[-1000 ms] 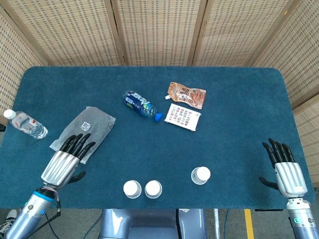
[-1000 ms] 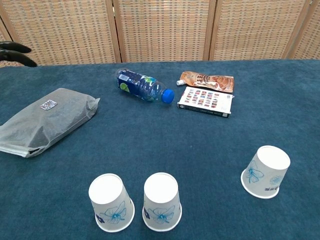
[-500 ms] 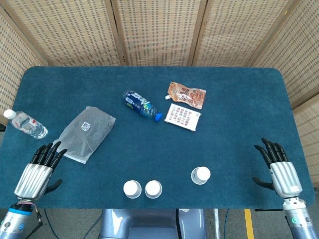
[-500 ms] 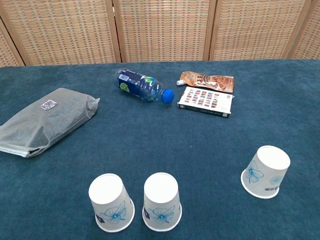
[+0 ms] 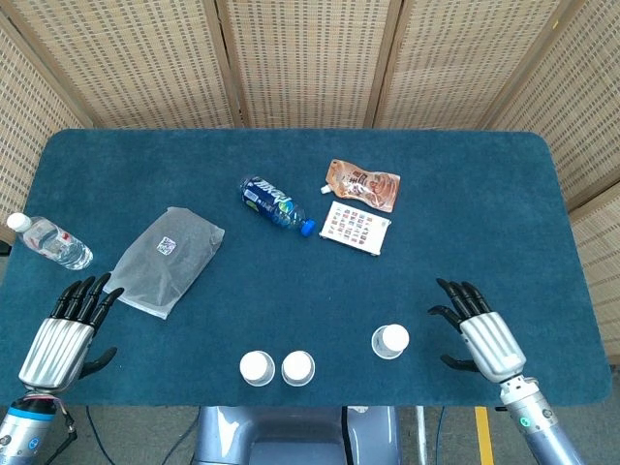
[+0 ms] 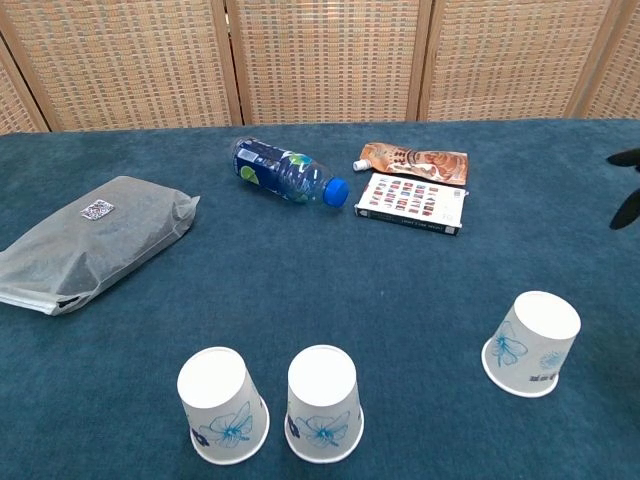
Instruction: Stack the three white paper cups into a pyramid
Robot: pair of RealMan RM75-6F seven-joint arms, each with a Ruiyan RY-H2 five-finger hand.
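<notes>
Three white paper cups stand upside down near the table's front edge. Two sit side by side, the left cup (image 5: 257, 368) (image 6: 222, 405) and the middle cup (image 5: 298, 368) (image 6: 323, 403). The third cup (image 5: 390, 341) (image 6: 532, 343) stands apart to the right. My right hand (image 5: 480, 330) hovers open just right of that cup, fingers spread, not touching it; only its dark fingertips (image 6: 628, 190) show at the chest view's right edge. My left hand (image 5: 66, 325) is open at the table's front left corner, holding nothing.
A grey paper packet (image 5: 165, 260) (image 6: 92, 240) lies left of centre. A blue-capped bottle (image 5: 275, 203) (image 6: 287, 170), an orange pouch (image 5: 362, 184) (image 6: 414, 160) and a printed card box (image 5: 355, 227) (image 6: 412, 203) lie mid-table. A clear water bottle (image 5: 53, 242) rests at the left edge.
My right hand moved left from the table's right edge toward the lone cup. My left hand pulled back off the grey packet to the front left corner. The cups have not moved.
</notes>
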